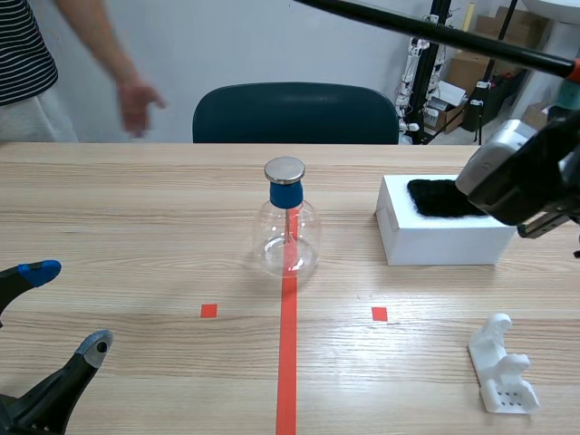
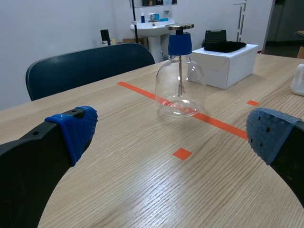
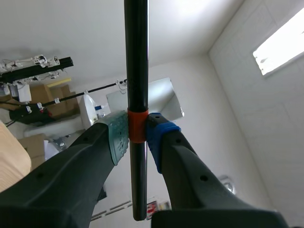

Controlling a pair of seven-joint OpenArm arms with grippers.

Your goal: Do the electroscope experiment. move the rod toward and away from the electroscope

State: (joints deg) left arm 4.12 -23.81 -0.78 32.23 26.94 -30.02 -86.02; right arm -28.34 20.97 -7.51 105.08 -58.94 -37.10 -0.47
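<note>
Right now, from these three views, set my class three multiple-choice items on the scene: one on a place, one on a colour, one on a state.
1. Where does the electroscope stand?
A. on the white box
B. on the long red tape line
C. on the floor

2. What colour is its stopper?
A. blue
B. green
C. yellow

3. How is the right gripper?
A. open and empty
B. shut on the rod
C. shut on nothing

Answers:
1 B: it sits on the line, apart from the white box.
2 A: the stopper under the metal disc is blue.
3 B: both pads press the rod between them.
</note>
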